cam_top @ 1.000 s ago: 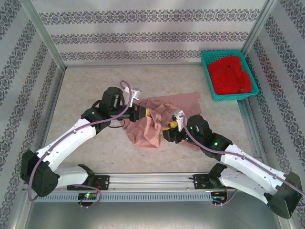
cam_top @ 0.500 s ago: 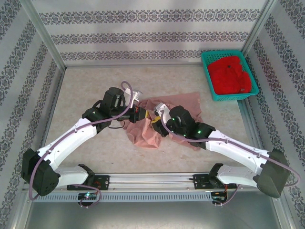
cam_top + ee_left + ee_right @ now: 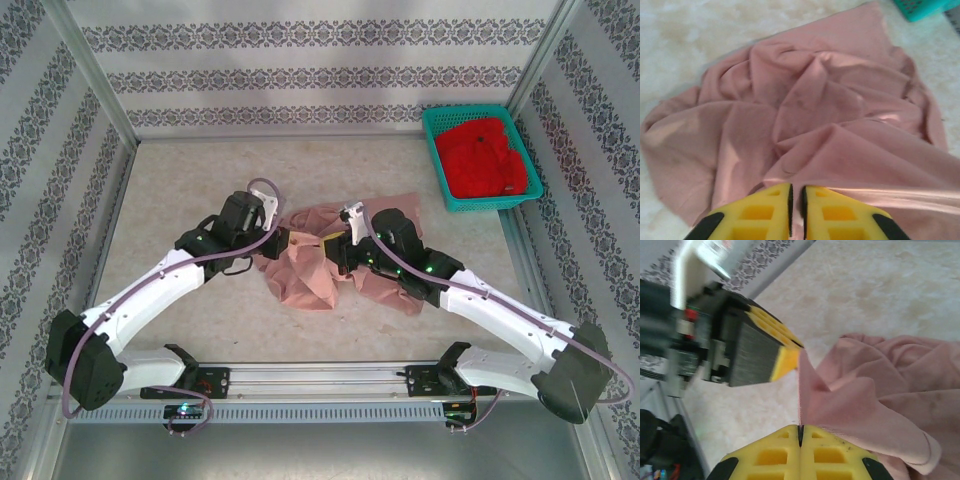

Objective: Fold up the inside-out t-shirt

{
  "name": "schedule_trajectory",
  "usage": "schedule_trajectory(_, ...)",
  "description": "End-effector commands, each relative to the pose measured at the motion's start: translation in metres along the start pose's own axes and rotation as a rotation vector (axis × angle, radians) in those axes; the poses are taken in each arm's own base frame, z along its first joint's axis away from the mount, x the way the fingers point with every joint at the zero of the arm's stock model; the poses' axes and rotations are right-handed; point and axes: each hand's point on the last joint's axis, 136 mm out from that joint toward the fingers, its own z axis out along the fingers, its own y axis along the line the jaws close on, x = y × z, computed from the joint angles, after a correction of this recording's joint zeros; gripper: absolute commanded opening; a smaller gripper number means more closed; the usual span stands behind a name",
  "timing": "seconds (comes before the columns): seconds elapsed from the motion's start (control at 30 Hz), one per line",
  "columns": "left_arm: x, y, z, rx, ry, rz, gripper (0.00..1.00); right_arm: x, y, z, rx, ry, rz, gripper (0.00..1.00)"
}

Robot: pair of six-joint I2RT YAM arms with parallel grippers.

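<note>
Left pincer: My left pincer (image 3: 796, 190) is opening a little, letting go of a thin edge of the dusty pink soft cloth t-shirt (image 3: 830, 115).
Right pincer: My right pincer (image 3: 800, 429) is squeezed shut on the same edge. It sits just beside my left pincer (image 3: 787, 357), tip almost to tip.
Between them: A short bit of the edge is pulled straight, like a little string.
Where the shirt is: It lies in a wrinkly heap on the pale desk (image 3: 180, 180). Most of it spreads out past my left pincer (image 3: 292, 240) and under and beside my right pincer (image 3: 336, 250).
Done so far: I think only the grabbing is done. I see no neat fold anywhere on the t-shirt (image 3: 305, 275).
Left to do: I think nearly all of it. The shirt needs to be pulled flat first, then folded over.
Not my job: A teal plastic basket (image 3: 438, 175) with a bright red cloth (image 3: 485, 160) sits well apart from my right pincer, off to its far side.
</note>
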Motion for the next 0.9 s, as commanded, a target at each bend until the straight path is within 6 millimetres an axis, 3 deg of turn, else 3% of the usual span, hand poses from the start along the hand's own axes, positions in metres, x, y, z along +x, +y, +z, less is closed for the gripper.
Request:
schedule_trajectory(0.0, 0.009, 0.012, 0.008, -0.043, 0.013, -0.013, 0.20, -0.026, 0.026, -0.001, -0.122, -0.055, 0.053, 0.00)
schedule_trajectory(0.17, 0.008, -0.001, 0.012, 0.032, 0.009, -0.038, 0.34, -0.029, 0.027, 0.002, -0.136, -0.068, 0.089, 0.00)
schedule_trajectory(0.4, 0.022, 0.003, -0.010, 0.033, -0.024, -0.094, 0.47, -0.035, -0.001, 0.006, -0.022, -0.083, 0.206, 0.00)
schedule_trajectory(0.5, 0.034, -0.005, -0.013, 0.085, -0.048, -0.084, 0.50, -0.037, -0.008, 0.008, -0.015, -0.081, 0.241, 0.00)
schedule_trajectory(0.67, 0.036, -0.032, -0.003, 0.173, -0.072, 0.005, 0.54, -0.038, -0.009, 0.011, -0.018, -0.074, 0.251, 0.00)
schedule_trajectory(0.87, 0.021, -0.021, 0.027, 0.045, -0.079, 0.103, 0.52, -0.036, -0.008, 0.011, -0.028, -0.065, 0.258, 0.00)
